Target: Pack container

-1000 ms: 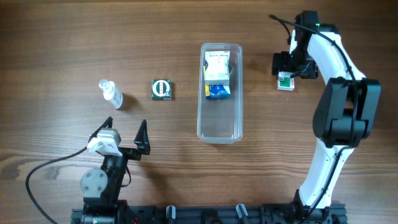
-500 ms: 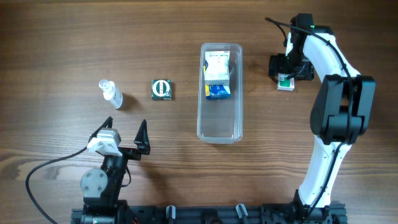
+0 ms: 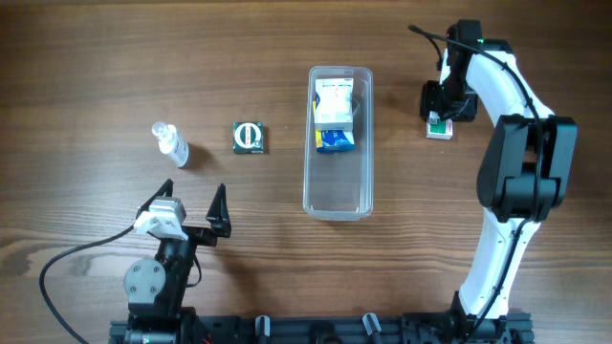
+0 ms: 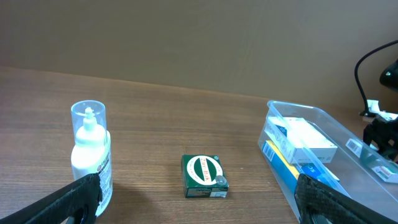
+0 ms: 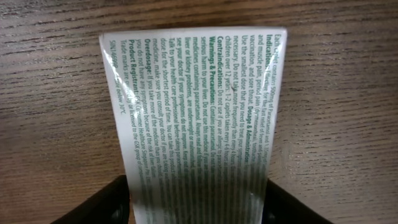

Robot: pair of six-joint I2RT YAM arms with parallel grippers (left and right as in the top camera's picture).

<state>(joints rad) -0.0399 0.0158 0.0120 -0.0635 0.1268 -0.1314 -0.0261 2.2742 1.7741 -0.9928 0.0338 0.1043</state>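
The right pincer (image 3: 443,110) has drawn narrower than it was half a second back, at the far right of the brown wooden table (image 3: 96,57). Its dark fingers (image 5: 121,202) press both long sides of a small white cardboard box printed in green (image 5: 196,106), so it is grasping that box. From above the pincer hides most of the box, and the wrist view cuts off its near end. The container (image 3: 338,199), a long clear plastic tub with rounded corners, lies mid-table, left of that box and apart from it. A white carton (image 3: 334,100) and a blue-and-yellow carton (image 3: 335,139) sit in its far half. The left pincer (image 3: 194,191) rests released at the near left, fingers spread wide. Beyond it are a small white bottle with a clear cap (image 3: 170,143) and a dark green square box (image 3: 250,137)
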